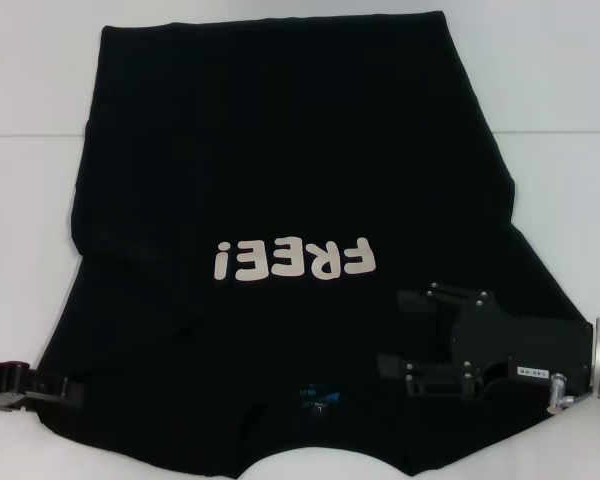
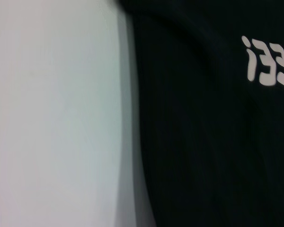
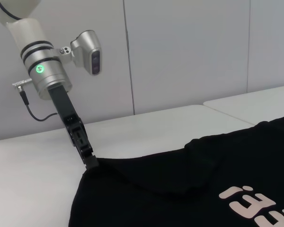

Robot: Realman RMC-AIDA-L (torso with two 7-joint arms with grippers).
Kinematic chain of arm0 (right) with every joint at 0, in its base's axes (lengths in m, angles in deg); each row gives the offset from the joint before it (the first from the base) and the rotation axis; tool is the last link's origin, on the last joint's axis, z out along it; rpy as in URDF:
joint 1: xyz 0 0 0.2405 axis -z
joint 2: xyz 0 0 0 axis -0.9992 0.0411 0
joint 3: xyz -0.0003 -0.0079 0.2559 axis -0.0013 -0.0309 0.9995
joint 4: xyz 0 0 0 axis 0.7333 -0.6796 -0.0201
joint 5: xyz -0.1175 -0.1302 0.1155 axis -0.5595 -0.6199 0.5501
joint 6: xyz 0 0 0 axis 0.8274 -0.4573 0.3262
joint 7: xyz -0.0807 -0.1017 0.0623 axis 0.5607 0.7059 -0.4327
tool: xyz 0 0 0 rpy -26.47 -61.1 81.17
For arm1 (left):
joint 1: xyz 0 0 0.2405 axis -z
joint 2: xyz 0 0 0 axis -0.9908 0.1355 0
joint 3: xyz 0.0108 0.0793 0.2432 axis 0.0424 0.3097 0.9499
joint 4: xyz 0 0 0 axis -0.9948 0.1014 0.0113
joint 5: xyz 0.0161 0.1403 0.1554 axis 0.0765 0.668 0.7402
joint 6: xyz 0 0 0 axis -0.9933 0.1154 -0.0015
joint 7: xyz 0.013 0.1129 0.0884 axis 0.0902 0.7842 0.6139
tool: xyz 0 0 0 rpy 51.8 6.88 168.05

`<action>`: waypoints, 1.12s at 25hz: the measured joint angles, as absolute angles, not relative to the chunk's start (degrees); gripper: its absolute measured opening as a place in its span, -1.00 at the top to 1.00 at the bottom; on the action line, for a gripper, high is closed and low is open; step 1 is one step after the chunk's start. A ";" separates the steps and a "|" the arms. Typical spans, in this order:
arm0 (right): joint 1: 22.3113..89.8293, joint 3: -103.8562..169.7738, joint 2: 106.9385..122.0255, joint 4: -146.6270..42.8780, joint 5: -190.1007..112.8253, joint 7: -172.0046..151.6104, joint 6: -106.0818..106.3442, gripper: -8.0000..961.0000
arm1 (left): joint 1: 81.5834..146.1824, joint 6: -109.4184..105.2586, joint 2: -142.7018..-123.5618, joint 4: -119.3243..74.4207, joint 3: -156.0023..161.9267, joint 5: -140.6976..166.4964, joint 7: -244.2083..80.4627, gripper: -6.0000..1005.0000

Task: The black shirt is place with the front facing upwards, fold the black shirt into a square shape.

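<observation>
The black shirt point(image 1: 280, 170) lies spread on the white table point(image 1: 30, 150), front up, with the pale "FREE!" lettering point(image 1: 292, 261) and the blue neck label point(image 1: 318, 396) towards me. My left gripper point(image 1: 68, 388) is at the shirt's near left edge; the right wrist view shows it point(image 3: 90, 163) closing on that edge, with the cloth drawn up to a small peak. My right gripper point(image 1: 400, 332) is open over the shirt's near right part, jaws wide apart, holding nothing. The left wrist view shows the shirt's side edge point(image 2: 137, 118) and part of the lettering point(image 2: 267, 66).
The white table shows bare on both sides of the shirt point(image 1: 570, 150). A seam in the table runs across behind the shirt point(image 1: 40, 134). A grey panelled wall point(image 3: 180, 52) stands behind the table.
</observation>
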State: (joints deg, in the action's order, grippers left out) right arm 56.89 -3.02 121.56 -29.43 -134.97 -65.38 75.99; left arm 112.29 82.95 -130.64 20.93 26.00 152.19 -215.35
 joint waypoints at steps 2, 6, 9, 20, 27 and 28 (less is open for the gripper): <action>56.89 -3.02 121.56 -29.33 -134.95 -65.97 76.05 -0.83 | 112.16 82.68 -130.76 21.06 26.01 152.17 -214.92 -0.47; 56.90 -2.90 121.49 -29.12 -134.90 -66.73 76.58 -0.82 | 112.09 82.04 -130.84 21.21 25.99 152.22 -214.31 -0.30; 57.02 -2.68 121.48 -29.03 -134.79 -66.74 76.94 -0.82 | 112.09 81.50 -130.86 21.21 25.99 152.23 -213.98 -0.07; 57.03 -2.58 121.16 -28.76 -134.92 -68.94 77.68 -0.82 | 111.73 81.16 -130.68 21.08 25.24 151.43 -212.63 0.83; 57.26 -2.99 119.89 -21.18 -136.83 -86.83 78.36 -0.82 | 111.87 82.26 -130.63 20.43 25.41 151.22 -211.76 0.99; 57.30 -2.99 119.64 -18.58 -138.13 -91.84 78.38 -0.82 | 111.87 82.30 -130.66 20.46 25.39 151.21 -211.75 0.99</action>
State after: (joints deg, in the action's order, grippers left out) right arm 57.30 -2.99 119.64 -18.58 -138.13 -91.84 78.38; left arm 111.87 82.30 -130.66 20.46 25.39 151.21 -211.75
